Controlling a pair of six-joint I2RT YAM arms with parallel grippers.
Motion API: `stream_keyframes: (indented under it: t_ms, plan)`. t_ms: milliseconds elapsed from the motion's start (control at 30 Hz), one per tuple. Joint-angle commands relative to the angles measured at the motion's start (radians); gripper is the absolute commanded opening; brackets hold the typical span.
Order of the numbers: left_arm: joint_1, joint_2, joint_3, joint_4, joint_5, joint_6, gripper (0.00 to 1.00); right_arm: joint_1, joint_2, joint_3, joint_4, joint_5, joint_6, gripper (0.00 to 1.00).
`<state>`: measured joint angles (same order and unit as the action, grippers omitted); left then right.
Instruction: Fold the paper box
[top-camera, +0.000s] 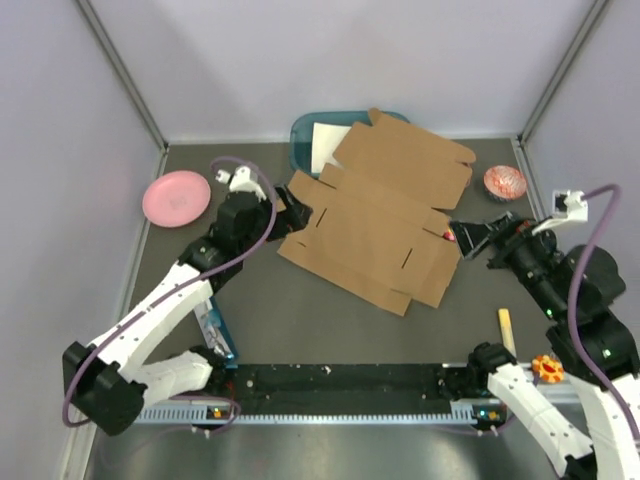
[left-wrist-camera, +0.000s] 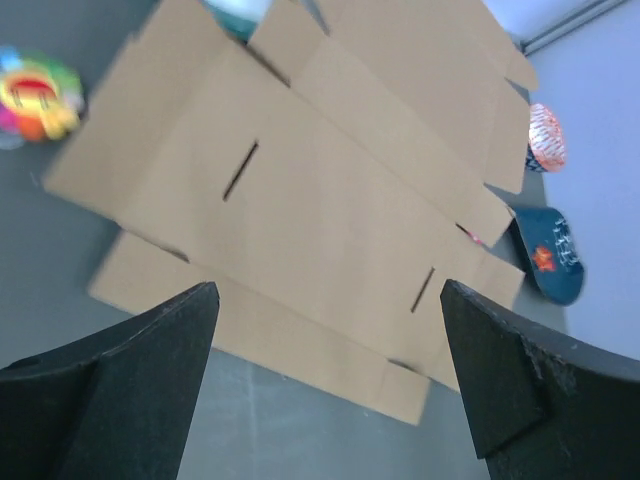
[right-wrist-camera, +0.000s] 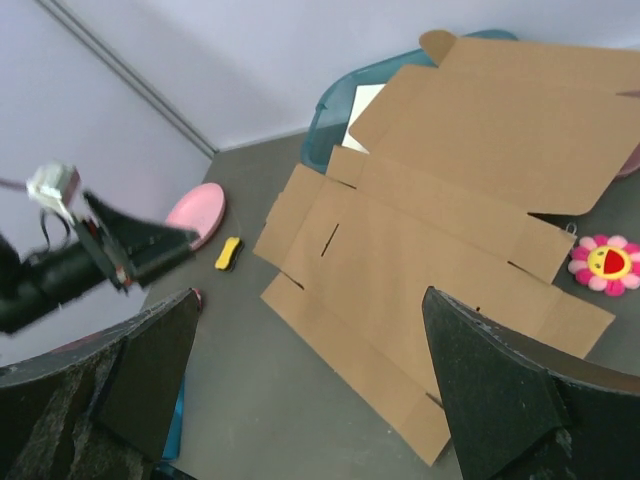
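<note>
Grey table, paper box unfolded, seemingly flat

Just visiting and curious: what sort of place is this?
Likely a robot test cell: a left arm and right arm bolted at a grey table, plain walls boxing it in, and an unfolded paper box to practise on.

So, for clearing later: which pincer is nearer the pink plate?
Left. The left pincer is right of the pink plate; the right pincer is across the paper box.
</note>
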<state>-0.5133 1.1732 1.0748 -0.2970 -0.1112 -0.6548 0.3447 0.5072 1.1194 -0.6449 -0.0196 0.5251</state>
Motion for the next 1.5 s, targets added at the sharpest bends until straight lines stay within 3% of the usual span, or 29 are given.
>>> stream_keyframes:
  t_ms: [0, 33, 133, 200, 333, 567, 733, 867, 933, 1000, 1033, 1067, 1133, 1267, 1300, 1367, 1433, 1467]
  plan:
    - [-0.031, -0.147, -0.336, 0.284, -0.087, -0.435, 0.99, 0.002, 0.024, -0.038, 0.094, -0.017, 0.041, 0.94]
    - [-0.036, -0.173, -0.463, 0.339, -0.094, -0.487, 0.99, 0.004, 0.022, -0.059, 0.102, -0.020, 0.045, 0.94]
    - [-0.083, -0.222, -0.657, 0.488, -0.231, -0.687, 0.98, 0.004, 0.019, -0.105, 0.132, -0.028, 0.065, 0.94]
    - [-0.119, -0.198, -0.720, 0.541, -0.341, -0.752, 0.98, 0.004, 0.019, -0.131, 0.149, -0.043, 0.079, 0.93]
    - [-0.137, -0.092, -0.737, 0.625, -0.476, -0.773, 0.99, 0.004, 0.019, -0.158, 0.162, -0.054, 0.090, 0.93]
    - [-0.140, 0.184, -0.748, 0.878, -0.412, -0.830, 0.98, 0.004, 0.019, -0.174, 0.163, -0.040, 0.079, 0.93]
    - [-0.139, 0.321, -0.739, 0.953, -0.430, -0.852, 0.99, 0.004, 0.024, -0.194, 0.163, -0.036, 0.067, 0.93]
    - [-0.131, 0.414, -0.733, 1.065, -0.446, -0.826, 0.93, 0.004, 0.033, -0.208, 0.163, -0.028, 0.055, 0.93]
    - [-0.117, 0.485, -0.722, 1.157, -0.415, -0.809, 0.86, 0.004, 0.039, -0.217, 0.163, -0.023, 0.053, 0.93]
    - [-0.108, 0.538, -0.730, 1.243, -0.357, -0.796, 0.70, 0.004, 0.048, -0.224, 0.163, -0.019, 0.049, 0.93]
    - [-0.100, 0.596, -0.734, 1.365, -0.340, -0.790, 0.65, 0.004, 0.048, -0.227, 0.163, -0.017, 0.047, 0.93]
    - [-0.091, 0.656, -0.760, 1.501, -0.285, -0.775, 0.51, 0.004, 0.051, -0.230, 0.163, -0.008, 0.046, 0.93]
    - [-0.073, 0.745, -0.777, 1.695, -0.245, -0.775, 0.43, 0.004, 0.059, -0.230, 0.165, -0.005, 0.041, 0.93]
    - [0.002, 0.845, -0.819, 1.933, -0.109, -0.784, 0.10, 0.002, 0.071, -0.227, 0.166, 0.003, 0.038, 0.93]
    - [0.016, 0.844, -0.825, 1.961, -0.047, -0.787, 0.06, 0.004, 0.073, -0.228, 0.166, 0.003, 0.036, 0.93]
    - [0.048, 0.803, -0.831, 1.930, 0.025, -0.775, 0.00, 0.004, 0.080, -0.225, 0.172, 0.001, 0.038, 0.93]
    - [0.088, 0.665, -0.816, 1.803, 0.163, -0.702, 0.00, 0.002, 0.080, -0.222, 0.182, 0.000, 0.042, 0.93]
    - [0.099, 0.599, -0.762, 1.548, 0.204, -0.654, 0.00, 0.004, 0.080, -0.218, 0.186, -0.005, 0.041, 0.93]
